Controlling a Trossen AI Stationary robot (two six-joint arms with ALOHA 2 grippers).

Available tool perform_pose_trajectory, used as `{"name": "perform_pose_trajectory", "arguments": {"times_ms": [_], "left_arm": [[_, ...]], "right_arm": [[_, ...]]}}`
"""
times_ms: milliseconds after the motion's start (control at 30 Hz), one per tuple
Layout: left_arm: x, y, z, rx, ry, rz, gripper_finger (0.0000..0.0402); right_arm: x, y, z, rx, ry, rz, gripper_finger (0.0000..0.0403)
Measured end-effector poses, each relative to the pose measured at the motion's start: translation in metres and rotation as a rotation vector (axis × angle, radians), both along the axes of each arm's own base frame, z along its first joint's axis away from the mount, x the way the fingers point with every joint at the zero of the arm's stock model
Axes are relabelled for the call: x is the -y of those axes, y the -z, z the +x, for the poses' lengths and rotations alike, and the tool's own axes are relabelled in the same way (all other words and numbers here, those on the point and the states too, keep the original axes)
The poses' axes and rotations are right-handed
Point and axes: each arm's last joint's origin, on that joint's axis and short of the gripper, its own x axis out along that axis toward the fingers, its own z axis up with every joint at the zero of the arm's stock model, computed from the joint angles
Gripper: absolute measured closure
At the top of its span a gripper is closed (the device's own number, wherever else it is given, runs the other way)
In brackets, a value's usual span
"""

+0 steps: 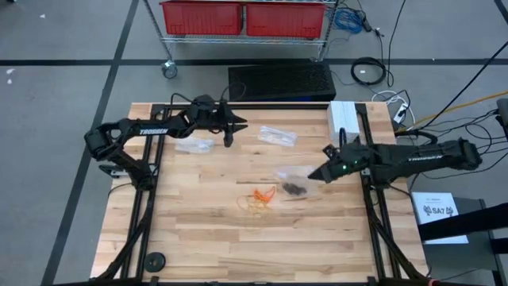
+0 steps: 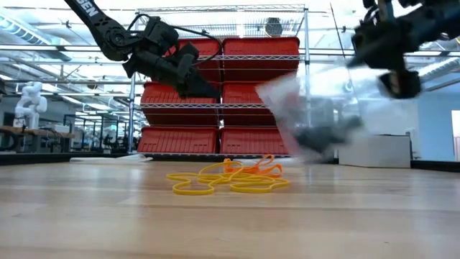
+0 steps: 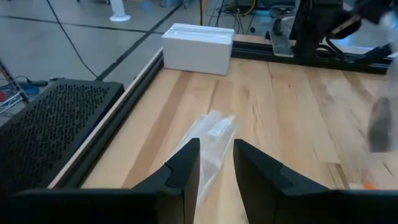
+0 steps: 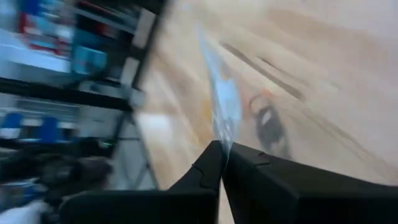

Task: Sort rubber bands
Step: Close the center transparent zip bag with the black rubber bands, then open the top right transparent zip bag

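Centrally on the wooden table, orange and tan rubber bands, left gripper parted, right gripper pinching a clear bag.

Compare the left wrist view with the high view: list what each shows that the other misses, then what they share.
Only the left wrist view shows the left gripper from close up, its fingers apart over a clear bag, none of it gripped.

Only the high view shows the whole pile of orange and tan rubber bands, the right gripper shut on a second bag holding dark bands, and another bag near the left arm.

Both show the white box at the table's far corner and the wooden table.
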Motion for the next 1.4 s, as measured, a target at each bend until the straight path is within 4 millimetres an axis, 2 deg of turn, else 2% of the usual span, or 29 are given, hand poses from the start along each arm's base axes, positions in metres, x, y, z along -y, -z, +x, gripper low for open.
{"name": "perform_pose_trajectory", "arguments": {"times_ms": [267, 433, 600, 800, 933, 1100, 1200, 1267, 1400], "left_arm": [[-0.001, 0.001, -0.001, -0.005, 0.000, -0.005, 0.0297], [0.000, 0.003, -0.001, -0.026, -0.004, -0.018, 0.0297], [-0.001, 0.004, -0.002, -0.039, -0.021, -0.023, 0.0297], [-0.001, 0.004, -0.002, -0.045, -0.042, -0.018, 0.0297], [-0.001, 0.006, -0.003, -0.065, -0.039, -0.023, 0.0297], [-0.003, 0.008, -0.005, -0.076, -0.048, -0.026, 0.0297], [-0.009, 0.008, -0.010, -0.073, -0.044, -0.050, 0.0297], [-0.014, 0.008, -0.014, -0.056, -0.022, -0.089, 0.0297], [-0.021, 0.009, -0.023, -0.007, 0.036, -0.169, 0.0297]], "right_arm": [[-0.002, 0.026, -0.021, -0.351, 0.076, -0.027, 0.0403], [0.000, 0.042, -0.044, -0.653, 0.109, -0.046, 0.0403], [-0.002, 0.029, -0.039, -0.618, 0.032, -0.030, 0.0372], [-0.002, -0.010, -0.030, -0.477, 0.005, -0.103, 0.0283], [0.004, -0.019, -0.024, -0.417, 0.036, -0.241, 0.0233], [0.030, -0.006, 0.015, -0.335, 0.071, -0.463, 0.0230], [0.060, 0.011, 0.036, -0.391, 0.108, -0.546, 0.0240], [0.085, 0.023, 0.045, -0.419, 0.151, -0.534, 0.0242], [0.126, 0.051, 0.050, -0.452, 0.209, -0.408, 0.0236]]}}
